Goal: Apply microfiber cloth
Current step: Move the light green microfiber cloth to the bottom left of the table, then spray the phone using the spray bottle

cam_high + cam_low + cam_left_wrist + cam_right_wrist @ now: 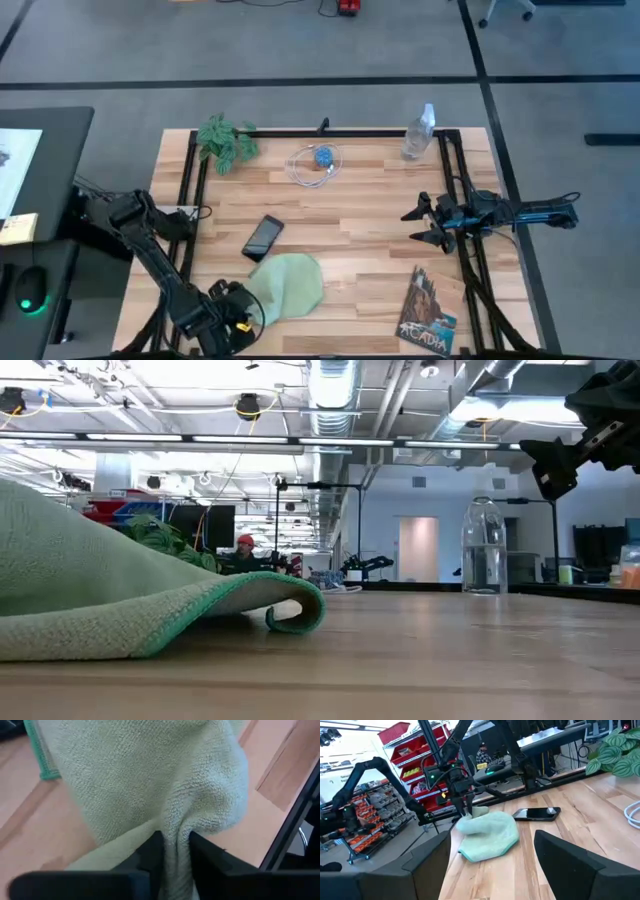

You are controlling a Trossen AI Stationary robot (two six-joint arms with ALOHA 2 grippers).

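**Ana:** Wooden planks make up the table, with a black frame along its edges. Take the black phone as the landmark. Where is the cloth?

**Ben:** Just beside the phone, toward the near edge of the table. The microfiber cloth lies there in a rumpled heap, pale sage green, its far edge close to the phone's near end; I cannot tell if they touch. In the low view one hemmed edge curls up off the wood.

**Ana:** And the left gripper?

**Ben:** The left gripper sits at the cloth's corner, on the side away from the phone and nearest the table's front edge. Its fingers are closed tight on a fold of the fabric, with cloth pinched between them and bunched up above the pinch.

**Ana:** The other arm?

**Ben:** The right gripper hangs well apart from the phone, out toward the right side of the table. Its fingers are spread wide and hold nothing.

**Ana:** Anything else around?

**Ben:** Beyond the phone, a leafy plant, a coiled white cable with a blue ball, and a clear water bottle near the far edge. A magazine lies near the front right.
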